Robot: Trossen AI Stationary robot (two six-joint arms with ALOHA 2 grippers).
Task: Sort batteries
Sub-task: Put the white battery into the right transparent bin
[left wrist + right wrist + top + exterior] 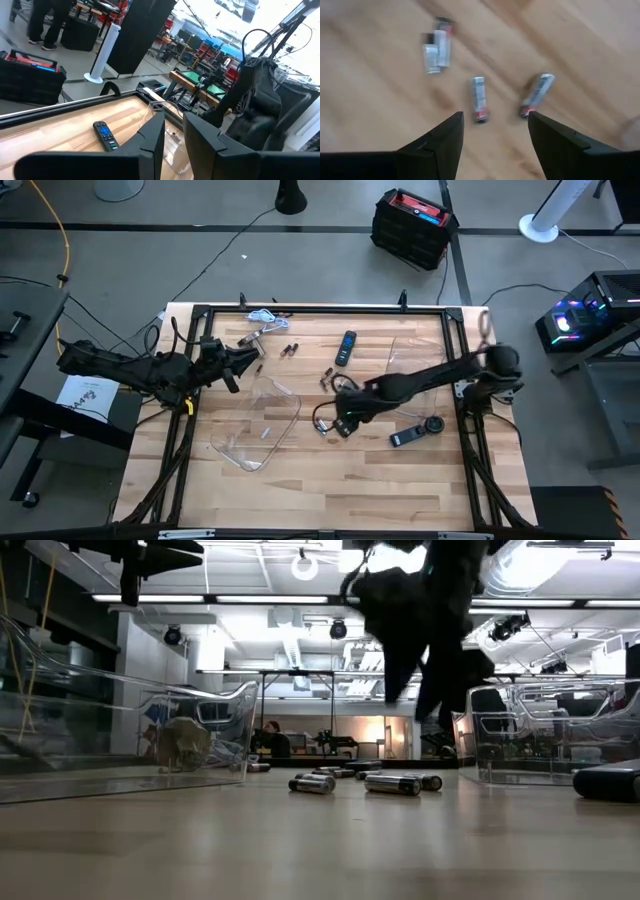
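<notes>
Perhaps ten batteries (478,99), one remote (345,347)

Bare wood is lying open across the near part of the table (330,490). Toward the middle, the right gripper (341,426) is hanging spread above loose batteries (479,98) that are cluttering the boards beneath it. A clear bin (262,423) is blocking the left-centre, another clear bin (425,355) the far right, with the remote (345,346) lying between them.

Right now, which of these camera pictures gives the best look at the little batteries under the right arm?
The right wrist view: it looks straight down on four batteries, framed by the open right gripper. The low view shows several batteries side-on on the table. The high view shows them only as specks. The left wrist view shows only a couple, small, between the gripper fingers.
</notes>
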